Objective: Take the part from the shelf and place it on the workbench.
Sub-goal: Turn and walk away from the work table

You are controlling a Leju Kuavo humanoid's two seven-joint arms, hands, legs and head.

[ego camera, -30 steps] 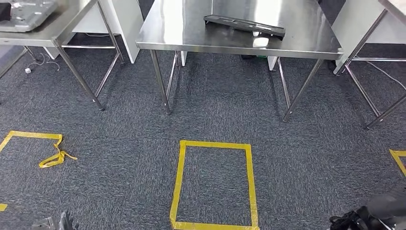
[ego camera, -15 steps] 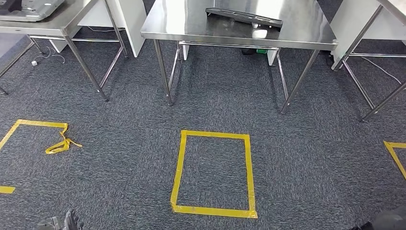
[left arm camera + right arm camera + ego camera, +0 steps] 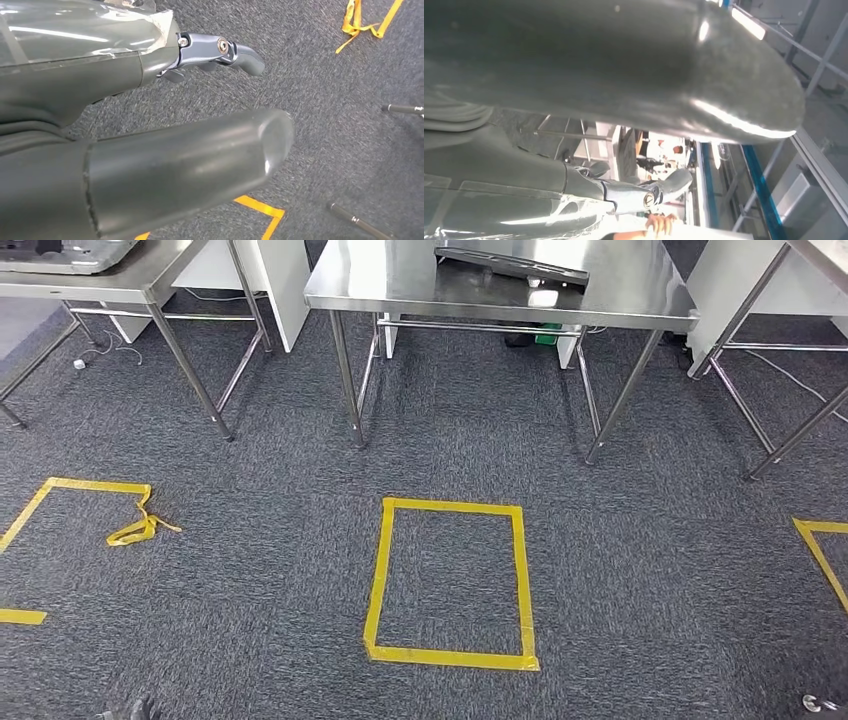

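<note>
The part (image 3: 512, 264), a long flat black piece, lies on the steel workbench (image 3: 400, 285) at the far middle of the head view. My left hand (image 3: 165, 160) hangs over the grey carpet with its thumb and fingers (image 3: 220, 50) apart and nothing between them; its tip (image 3: 130, 708) peeks in at the bottom edge of the head view. My right hand (image 3: 624, 75) also holds nothing, its thumb well apart from its fingers (image 3: 649, 192). A small bit of the right hand (image 3: 818, 703) shows at the bottom right corner.
A yellow tape square (image 3: 378, 580) marks the carpet in front of the workbench. Loose tape (image 3: 135, 530) curls at another marked box to the left. Steel tables stand at far left (image 3: 150, 275) and far right (image 3: 790, 430). A person's hand (image 3: 659, 223) shows beyond my right hand.
The whole picture has shifted upward, so the camera has moved: tables and tape square sit higher in frame. The dark right arm has dropped out of the bottom right corner.
</note>
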